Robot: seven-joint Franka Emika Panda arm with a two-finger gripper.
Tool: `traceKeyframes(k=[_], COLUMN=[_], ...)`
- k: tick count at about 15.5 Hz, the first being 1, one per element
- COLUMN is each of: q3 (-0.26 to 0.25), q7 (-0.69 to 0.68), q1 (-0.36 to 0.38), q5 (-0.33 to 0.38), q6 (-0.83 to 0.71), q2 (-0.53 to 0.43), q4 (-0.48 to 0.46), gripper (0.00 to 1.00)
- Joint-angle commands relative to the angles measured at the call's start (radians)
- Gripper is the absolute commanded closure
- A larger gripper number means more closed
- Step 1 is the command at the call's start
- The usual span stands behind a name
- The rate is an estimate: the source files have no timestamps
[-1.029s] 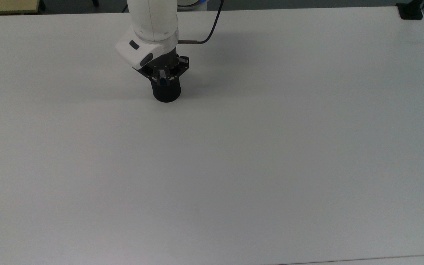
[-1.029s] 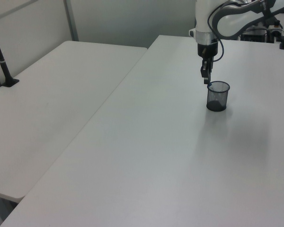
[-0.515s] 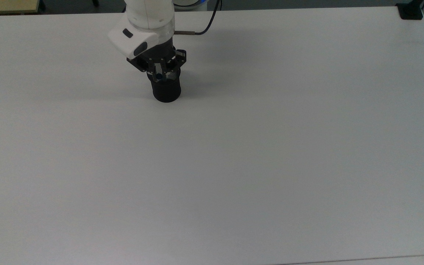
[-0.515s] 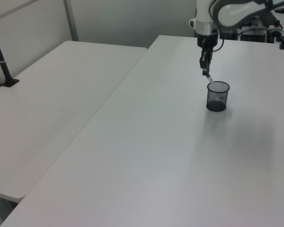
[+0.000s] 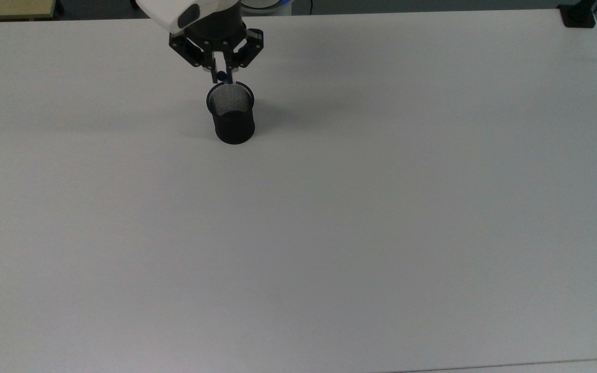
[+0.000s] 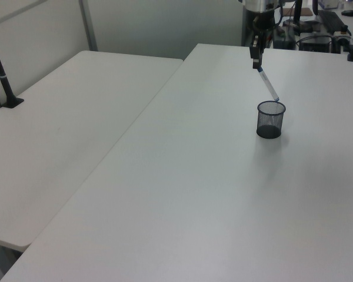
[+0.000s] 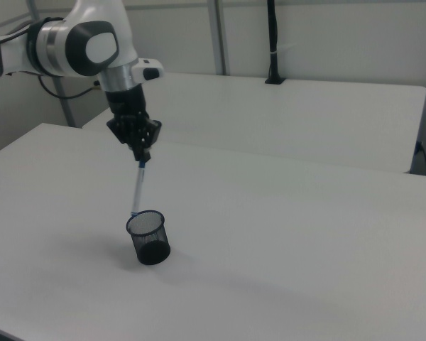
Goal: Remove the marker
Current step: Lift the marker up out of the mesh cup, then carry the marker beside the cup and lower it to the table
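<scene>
While a wide white table [image 5: 381, 207] takes up most of the scene, a second white table [image 6: 59, 117] is seen alongside it in the left view. Above the far part of the main table the white robot arm [image 7: 85, 50] is reached down, ending in a black gripper [image 5: 222, 72] whose fingers are closed on the top end of the marker [image 6: 268, 85]. Below the gripper a black mesh cup [image 5: 232, 114] is stood upright on the table. The marker is hung slantwise from the fingertips, white barrel downward, with its upper end pinched in the gripper and its lower tip at about the level of the cup's rim, at the rim's edge in the right view; whether the tip is touching the rim cannot be told
</scene>
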Motion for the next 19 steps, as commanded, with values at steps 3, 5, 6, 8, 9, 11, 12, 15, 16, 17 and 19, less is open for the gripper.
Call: traceKeyframes(k=[3,5,6,8,9,11,12,15,16,17,19], q3=[0.005,0.005,0.005,0.005,0.004,0.004,0.004,0.004,0.004,0.004,0.004], q7=[0.037,0.081,0.097,0.112,0.112,0.112,0.112,0.132,0.143,0.153,0.166], q1=[0.135,0.18,0.198,0.226,0.232,0.245,0.252,0.263,0.266,0.268,0.269], q5=[0.043,0.043,0.044,0.044,0.044,0.044,0.044,0.044,0.044,0.044,0.041], q6=[-0.02,-0.017,-0.014,-0.009,-0.008,0.015,0.032,0.072,0.087,0.098,0.118], q2=[0.034,0.041,0.051,0.078,0.098,0.138,0.153,0.186,0.198,0.205,0.228], q4=[-0.014,-0.039,-0.054,-0.065,-0.064,-0.065,-0.065,-0.065,-0.065,-0.065,-0.065], gripper=[0.91,0.91,0.91,0.91,0.91,0.91,0.9,0.85,0.83,0.81,0.78])
